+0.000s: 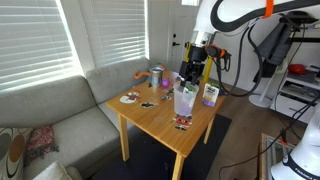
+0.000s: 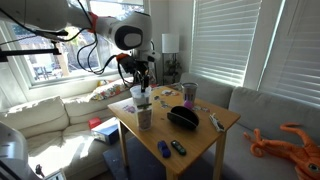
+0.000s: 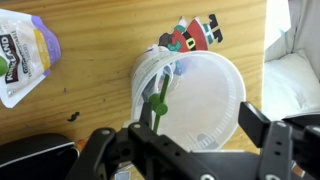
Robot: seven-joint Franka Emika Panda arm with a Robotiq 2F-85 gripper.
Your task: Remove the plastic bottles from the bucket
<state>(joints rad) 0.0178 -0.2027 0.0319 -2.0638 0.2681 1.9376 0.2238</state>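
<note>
The translucent whitish bucket (image 3: 200, 95) stands on the wooden table (image 1: 160, 115) and shows in both exterior views (image 1: 185, 101) (image 2: 145, 118). Inside it, against the left wall, is a clear whitish thing with a green stem and knob (image 3: 160, 100); I cannot read its label. A pouch with a purple label (image 3: 22, 60) stands on the table outside the bucket (image 1: 210, 95). My gripper (image 3: 185, 140) is open and empty, hanging right above the bucket's mouth (image 1: 187, 80) (image 2: 144, 92).
A black glasses case (image 2: 183, 117) sits close beside the bucket (image 3: 35, 160). A grey can with orange (image 1: 157, 75), a snowman cutout (image 1: 130, 97) and a Christmas figure (image 3: 195, 35) are also on the table. A sofa (image 1: 60, 125) adjoins the table.
</note>
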